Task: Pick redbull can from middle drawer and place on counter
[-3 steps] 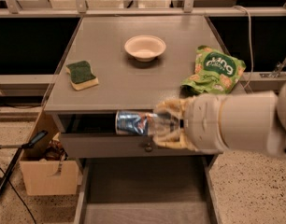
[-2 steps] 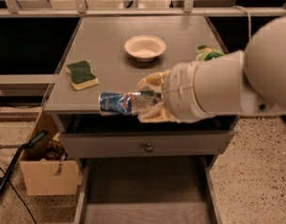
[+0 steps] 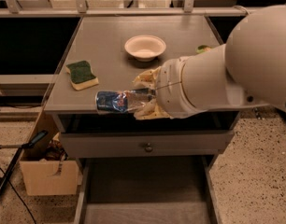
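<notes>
Gripper (image 3: 142, 100) clamps redbull can (image 3: 114, 101), can lying sideways over near edge of counter (image 3: 110, 41). We carry it farther in, between sponge (image 3: 81, 74) and bowl (image 3: 145, 47), turn upright, lower gently, then release.

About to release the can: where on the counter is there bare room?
The end effector holds the redbull can over the front edge of the counter. Bare: between sponge and bowl, and the back strip behind the bowl. The right side is crowded, covered by the arm.
</notes>
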### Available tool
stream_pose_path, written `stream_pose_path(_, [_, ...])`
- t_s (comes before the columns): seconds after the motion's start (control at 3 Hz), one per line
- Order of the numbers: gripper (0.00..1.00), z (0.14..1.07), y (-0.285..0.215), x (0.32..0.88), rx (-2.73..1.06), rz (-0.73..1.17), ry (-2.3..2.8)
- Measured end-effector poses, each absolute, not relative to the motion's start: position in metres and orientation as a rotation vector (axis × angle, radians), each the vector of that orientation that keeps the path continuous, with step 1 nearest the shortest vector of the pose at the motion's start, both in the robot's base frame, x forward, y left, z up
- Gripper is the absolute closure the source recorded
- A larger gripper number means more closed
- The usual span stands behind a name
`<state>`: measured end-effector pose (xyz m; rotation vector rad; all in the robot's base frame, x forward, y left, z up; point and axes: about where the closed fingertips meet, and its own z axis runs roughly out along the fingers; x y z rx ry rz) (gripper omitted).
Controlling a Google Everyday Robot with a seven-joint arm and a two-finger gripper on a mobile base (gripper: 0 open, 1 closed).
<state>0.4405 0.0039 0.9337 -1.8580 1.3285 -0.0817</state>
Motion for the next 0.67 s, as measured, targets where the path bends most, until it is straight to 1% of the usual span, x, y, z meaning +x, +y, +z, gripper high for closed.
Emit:
stream_pose_path(0.33, [1.00,0.927,0.004,0.437,-1.873,-0.099,1.335])
stream_pose_path(0.67, [1.00,0.935,0.003,0.460,-1.918,-0.127,1.333])
